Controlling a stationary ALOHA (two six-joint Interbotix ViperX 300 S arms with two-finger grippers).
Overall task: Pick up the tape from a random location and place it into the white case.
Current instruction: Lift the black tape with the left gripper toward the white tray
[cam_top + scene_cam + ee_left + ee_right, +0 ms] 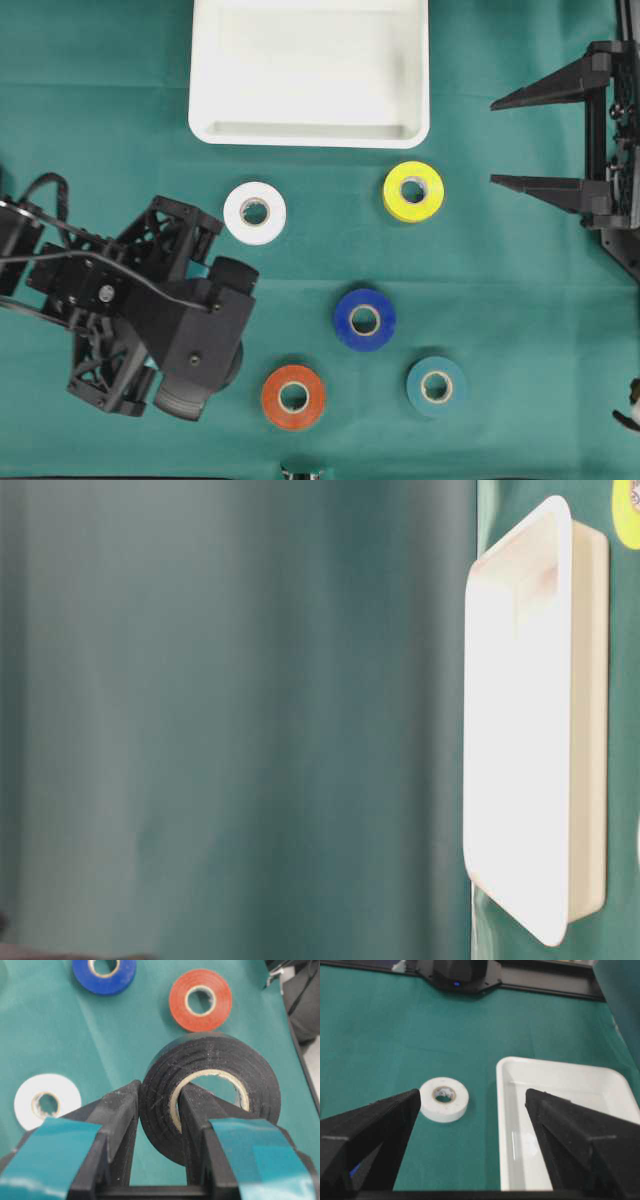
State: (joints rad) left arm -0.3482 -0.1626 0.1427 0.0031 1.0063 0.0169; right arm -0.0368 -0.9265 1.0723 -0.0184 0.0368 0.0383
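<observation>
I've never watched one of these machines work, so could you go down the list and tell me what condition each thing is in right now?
Black roll: pinched through its wall by the left gripper, tilted.
Right gripper: open, holding nothing.
Case: empty.
White roll: flat on the cloth.
Yellow roll: flat.
Blue roll: flat.
Red roll: flat.
Teal roll: flat.

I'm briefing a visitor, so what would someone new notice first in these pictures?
First, the black tape pinched through its hole by the left end effector, filling the left wrist view. Next, the colored rolls scattered on the green cloth: white, yellow, blue, orange, teal. Above them lies the empty white case.
</observation>
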